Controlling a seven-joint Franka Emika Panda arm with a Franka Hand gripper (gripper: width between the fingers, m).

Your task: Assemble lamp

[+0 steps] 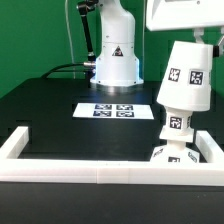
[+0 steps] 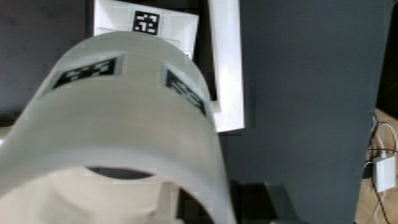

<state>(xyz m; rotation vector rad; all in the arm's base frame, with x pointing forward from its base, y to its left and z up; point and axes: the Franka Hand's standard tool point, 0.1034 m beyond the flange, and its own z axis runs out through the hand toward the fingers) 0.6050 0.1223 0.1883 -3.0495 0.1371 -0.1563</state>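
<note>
My gripper [image 1: 196, 40] is shut on the white tapered shade [image 1: 186, 75] and holds it in the air at the exterior view's right, slightly tilted. The shade's lower rim is right over the bulb [image 1: 176, 124], which stands upright on the flat base [image 1: 168, 154]. I cannot tell whether the shade touches the bulb. In the wrist view the shade [image 2: 125, 130] fills most of the picture and hides the bulb. A flat white tagged part, probably the base [image 2: 143, 22], shows beyond it. One dark finger [image 2: 254, 200] shows beside the shade's wall.
A white frame wall [image 1: 100, 172] runs along the table's front, with side walls at left [image 1: 20, 142] and right [image 1: 212, 150]. The marker board [image 1: 113, 110] lies mid-table. The robot's pedestal [image 1: 115, 60] stands behind it, with cables at its left.
</note>
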